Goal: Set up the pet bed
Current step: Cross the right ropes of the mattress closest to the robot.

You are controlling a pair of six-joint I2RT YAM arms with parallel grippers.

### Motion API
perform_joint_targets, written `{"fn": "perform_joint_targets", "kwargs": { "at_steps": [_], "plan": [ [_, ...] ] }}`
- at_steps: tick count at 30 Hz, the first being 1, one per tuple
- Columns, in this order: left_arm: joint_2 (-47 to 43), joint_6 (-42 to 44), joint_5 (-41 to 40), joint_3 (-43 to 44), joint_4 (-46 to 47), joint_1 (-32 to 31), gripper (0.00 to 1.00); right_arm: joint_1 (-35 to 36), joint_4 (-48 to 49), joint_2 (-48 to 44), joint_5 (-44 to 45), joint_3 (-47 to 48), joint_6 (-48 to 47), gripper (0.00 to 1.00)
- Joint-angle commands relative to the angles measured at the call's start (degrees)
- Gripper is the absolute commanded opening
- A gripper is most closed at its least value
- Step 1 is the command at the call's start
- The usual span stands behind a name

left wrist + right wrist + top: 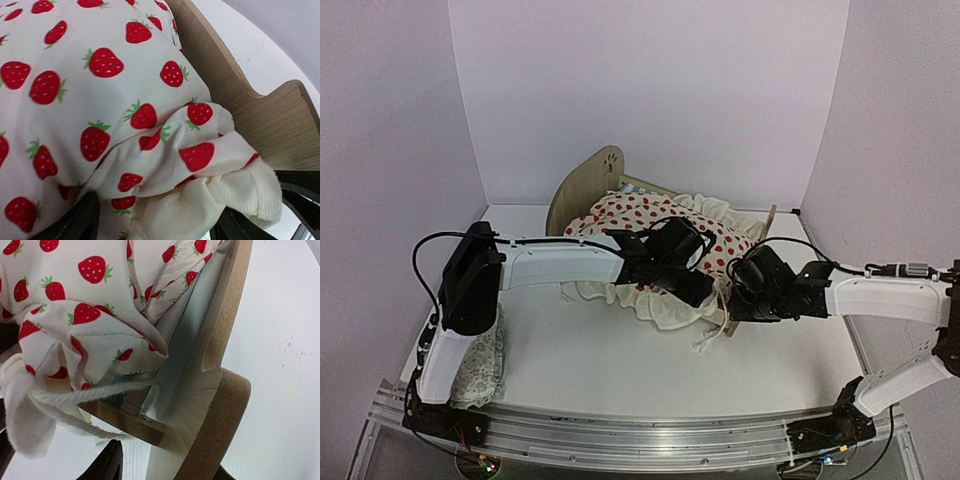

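Pet bed: the pet bed [585, 185] stands at the far middle of the tabletop [620, 365]. Its rounded headboard [578, 190] with the paw cutout is on the far left and the lower footboard [769, 220] is on the right.
Blanket: the strawberry blanket [640, 215] lies over the bed, and its ruffled edge hangs over the near side.
My left arm: it goes from its base at the near left, up and then long across to the middle, and the wrist bends down over the near edge of the blanket.
My left tool: the left tool [698, 290] is released. In the wrist view its fingers [75, 222] stand wide apart, with a bunched fold of blanket between them.
My right arm: it reaches in low from the right, almost level, and points left to the near corner of the footboard.
My right tool: the right tool [733, 302] is at this wooden corner. The wood lies between its fingers [111, 462], but I cannot tell if they press it.
Pillow: the pale pillow [480, 372] lies at the near left, just beside my left arm's base.
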Motion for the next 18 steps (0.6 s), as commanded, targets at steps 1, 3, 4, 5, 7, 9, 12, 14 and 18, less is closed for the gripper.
{"fn": "perform_joint_targets", "kwargs": {
  "at_steps": [1,3,4,5,7,9,12,14,18],
  "plan": [
    [-10.2,-3.9,-0.1,-4.1,-2.7,0.2,0.76,0.3,-1.2,-1.4,-1.1,2.8,-1.9,0.45],
    [-12.3,-3.5,0.3,-5.7,-3.8,0.1,0.76,0.3,-1.9,-2.3,-2.1,2.7,-2.1,0.45],
    [-13.1,-3.0,0.7,-6.4,-4.3,0.1,0.77,0.3,-2.2,-2.6,-2.4,2.7,-2.1,0.45],
    [-14.0,-2.6,1.1,-7.2,-4.7,0.1,0.76,0.3,-2.4,-2.8,-2.7,2.7,-2.1,0.45],
    [-15.6,-2.3,2.3,-8.9,-5.4,0.1,0.76,0.3,-2.8,-2.4,-3.2,3.0,-1.9,0.44],
    [-17.3,-2.5,3.4,-11.2,-5.2,0.1,0.75,0.3,-3.6,-1.4,-3.8,3.5,-1.8,0.43],
    [-21.0,-2.5,7.0,-17.0,-2.0,-0.2,0.71,0.3,-4.6,-0.8,-3.6,3.5,-0.8,0.40],
    [-23.3,-1.8,10.3,-20.6,0.7,-1.2,0.70,0.3,-5.0,-0.8,-2.8,3.2,-0.3,0.38],
    [-26.1,0.1,16.3,-28.5,6.5,-3.4,0.68,0.2,-6.2,-0.1,-1.9,3.3,0.1,0.34]
  ]
}}
